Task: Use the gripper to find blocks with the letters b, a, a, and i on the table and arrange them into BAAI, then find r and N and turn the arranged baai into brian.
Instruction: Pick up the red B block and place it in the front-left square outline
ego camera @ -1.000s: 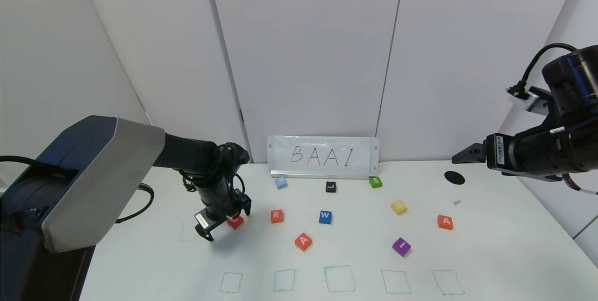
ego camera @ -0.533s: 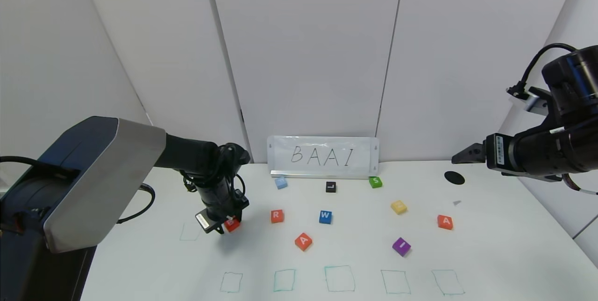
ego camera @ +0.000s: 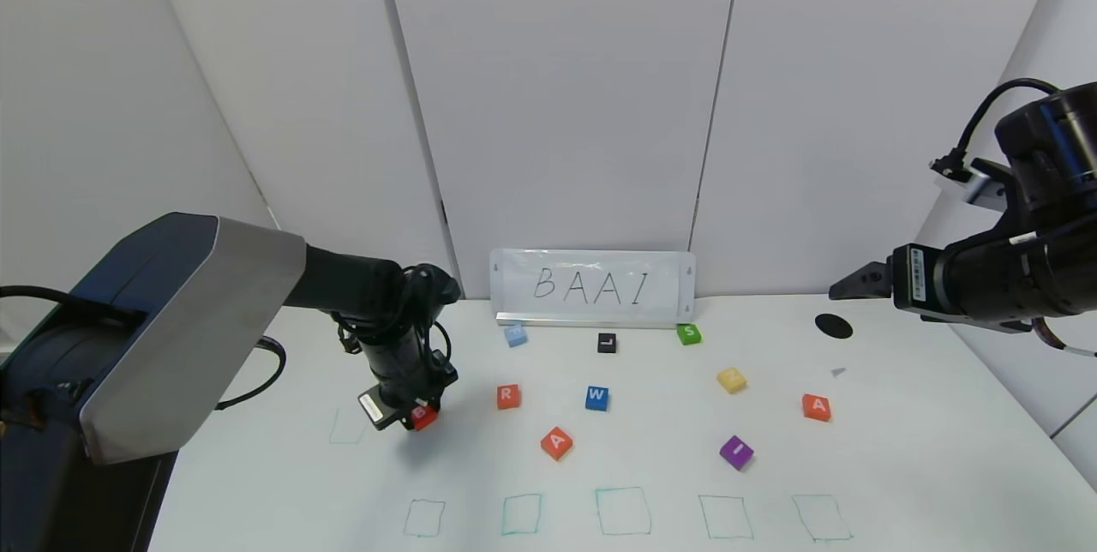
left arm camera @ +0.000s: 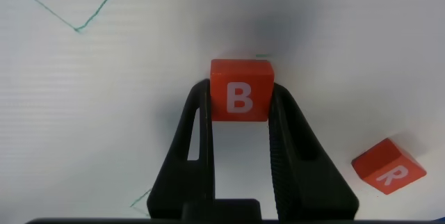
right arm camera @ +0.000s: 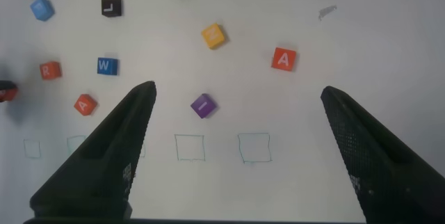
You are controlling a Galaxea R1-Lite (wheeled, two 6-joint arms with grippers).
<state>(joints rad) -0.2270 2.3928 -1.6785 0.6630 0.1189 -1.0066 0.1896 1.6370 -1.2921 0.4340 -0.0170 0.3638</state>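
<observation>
Left wrist view shows the left gripper squeezing the B block, letter upright toward the camera; right gripper spread wide.

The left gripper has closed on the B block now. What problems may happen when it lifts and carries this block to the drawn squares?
1. The left gripper holds the B block only at its fingertips, so the block may slip or turn during the lift.
2. The R block and an A block lie near the way to the green squares; a low carry may push them.
3. The right gripper hangs open at the far right, so it cannot help quickly.
</observation>
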